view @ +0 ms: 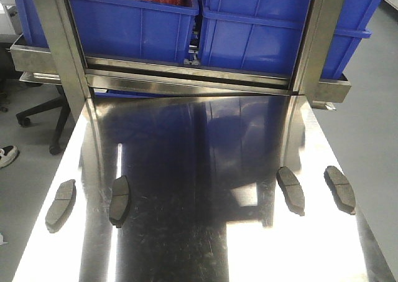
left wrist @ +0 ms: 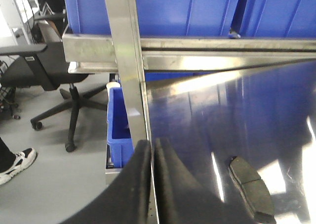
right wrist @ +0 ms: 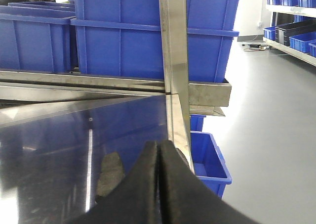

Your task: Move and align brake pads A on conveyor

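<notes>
Recording the front view first: four brake pads A (view: 119, 200) are lying flat on the shiny steel table (view: 199, 244) in two pairs well apart, namely outer left pad (view: 60, 205), inner left pad (view: 119, 200), inner right pad (view: 291, 190) and outer right pad (view: 340, 188), each running lengthwise toward the blue bins (view: 130, 20) that are sitting on the rack behind the table. Left fingers (left wrist: 143, 159) are pressing against each other, clenched on nothing, and are hanging over the table's left edge. A left-side pad (left wrist: 252, 187) is lying flat to the right of these fingers, near them but not touching, its groove showing across the middle; which pad of the left pair it is, I cannot tell. Just beyond their tips a steel upright (left wrist: 126, 61) is rising, a blue tub (left wrist: 118, 120) is sitting below table level just left of the fingers, and an office chair (left wrist: 54, 70) is standing farther left on the grey floor. Right fingers (right wrist: 148, 164) are likewise clenched together, gripping nothing, hanging at the table's right edge. A right-side pad (right wrist: 109, 172) is lying just left of them, dim under reflections. Beyond these fingers a second upright (right wrist: 173, 61) is rising, and a second tub (right wrist: 210, 159) is sitting below and right of the fingers.
</notes>
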